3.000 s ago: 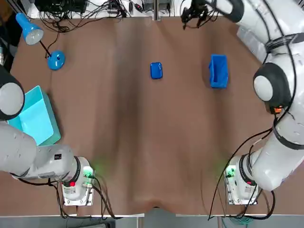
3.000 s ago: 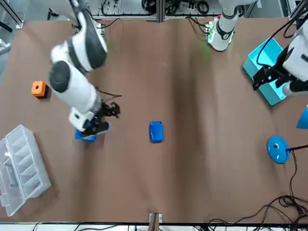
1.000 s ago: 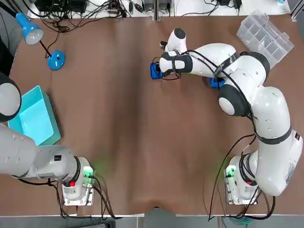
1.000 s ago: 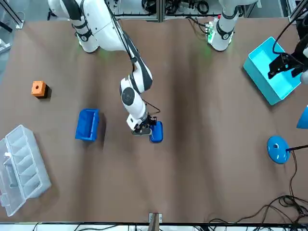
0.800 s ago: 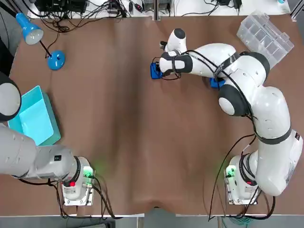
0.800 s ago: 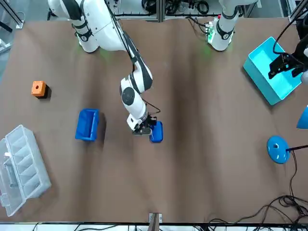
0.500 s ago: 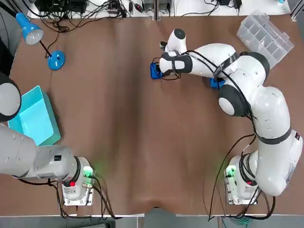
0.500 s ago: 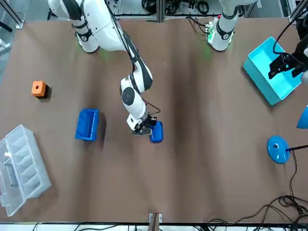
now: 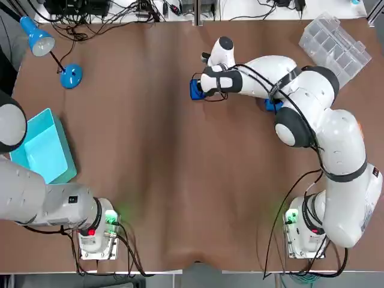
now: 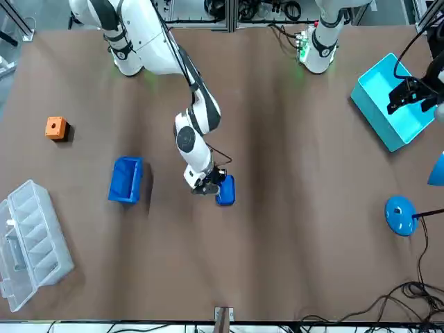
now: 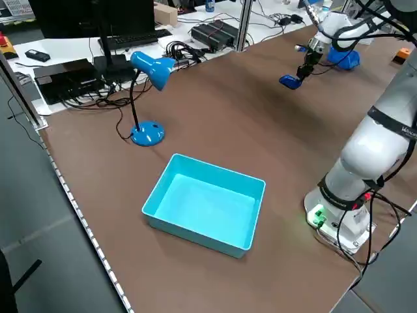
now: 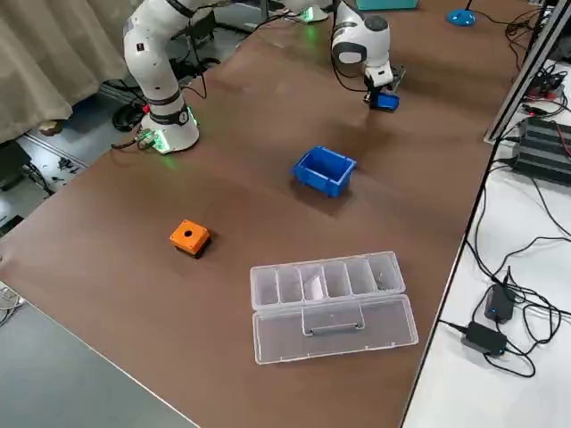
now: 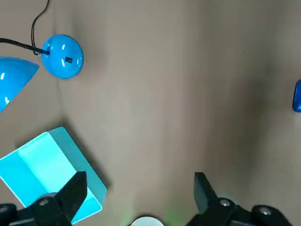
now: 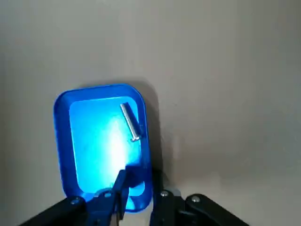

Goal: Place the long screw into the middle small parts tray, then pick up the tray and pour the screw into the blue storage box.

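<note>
Table (image 9: 180, 180): brown, carrying a lamp (image 9: 71, 76), cyan bin (image 9: 42, 147), clear organizer (image 9: 336, 39), orange block (image 10: 55, 127) and blue storage box (image 10: 125, 180). Your right gripper (image 14: 140, 184) pinches the tray (image 14: 101, 141) by one long side's rim, mid-table. The long screw (image 14: 130, 121) lies inside it, near the fingertips. Your left gripper (image 13: 138, 183) hangs wide open and empty above the cyan bin.

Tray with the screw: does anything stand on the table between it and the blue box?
Nothing visible does. In the front view the table between the tray and the box is bare. Only the right claw, closed on the tray's rim, is on that side.
</note>
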`<state>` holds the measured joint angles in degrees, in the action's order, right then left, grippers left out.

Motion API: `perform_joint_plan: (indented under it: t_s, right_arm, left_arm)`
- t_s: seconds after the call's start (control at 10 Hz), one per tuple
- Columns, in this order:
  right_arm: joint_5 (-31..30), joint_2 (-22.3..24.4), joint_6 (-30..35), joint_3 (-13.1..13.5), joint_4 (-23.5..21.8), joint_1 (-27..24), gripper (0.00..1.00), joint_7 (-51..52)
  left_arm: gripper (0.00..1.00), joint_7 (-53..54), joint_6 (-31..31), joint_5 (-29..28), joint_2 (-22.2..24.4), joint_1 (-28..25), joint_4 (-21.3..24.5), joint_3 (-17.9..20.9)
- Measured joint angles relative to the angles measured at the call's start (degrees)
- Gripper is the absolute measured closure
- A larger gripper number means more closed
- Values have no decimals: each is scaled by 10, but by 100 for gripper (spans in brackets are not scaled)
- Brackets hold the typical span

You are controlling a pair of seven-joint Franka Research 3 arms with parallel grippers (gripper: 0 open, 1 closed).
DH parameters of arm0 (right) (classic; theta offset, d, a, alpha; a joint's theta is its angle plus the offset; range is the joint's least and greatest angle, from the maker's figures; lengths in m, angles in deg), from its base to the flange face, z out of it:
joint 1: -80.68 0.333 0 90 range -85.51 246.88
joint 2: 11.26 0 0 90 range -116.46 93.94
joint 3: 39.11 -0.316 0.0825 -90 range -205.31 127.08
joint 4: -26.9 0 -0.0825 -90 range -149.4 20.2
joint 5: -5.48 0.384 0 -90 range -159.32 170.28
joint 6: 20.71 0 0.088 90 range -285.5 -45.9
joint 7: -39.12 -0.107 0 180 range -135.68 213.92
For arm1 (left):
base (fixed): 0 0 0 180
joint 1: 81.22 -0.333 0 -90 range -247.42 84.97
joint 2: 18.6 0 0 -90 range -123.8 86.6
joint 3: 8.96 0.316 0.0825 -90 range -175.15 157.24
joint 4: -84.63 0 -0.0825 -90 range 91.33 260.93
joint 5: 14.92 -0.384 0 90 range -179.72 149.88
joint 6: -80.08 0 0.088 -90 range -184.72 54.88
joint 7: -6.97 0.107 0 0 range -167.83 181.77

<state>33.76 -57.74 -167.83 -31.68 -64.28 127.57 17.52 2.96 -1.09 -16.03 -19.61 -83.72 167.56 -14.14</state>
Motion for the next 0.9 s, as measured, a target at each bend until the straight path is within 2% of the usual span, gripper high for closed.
perform_joint_plan:
  t_s: [0.1,0.4,0.6,0.9]
  right_arm:
    - [0,0,0,0,0,0,80,1]
    - [0,1,-12,0,1,1,93,3]
    - [2,2,-12,0,3,1,95,3]
    - [43,2,-13,1,6,0,96,3]
  left_arm:
    - [0,-1,0,0,-1,1,0,-1]
    - [0,-1,-7,0,-1,2,0,-2]
    - [0,-1,-8,0,-2,1,0,0]
    - [0,-1,-8,0,-2,0,0,1]
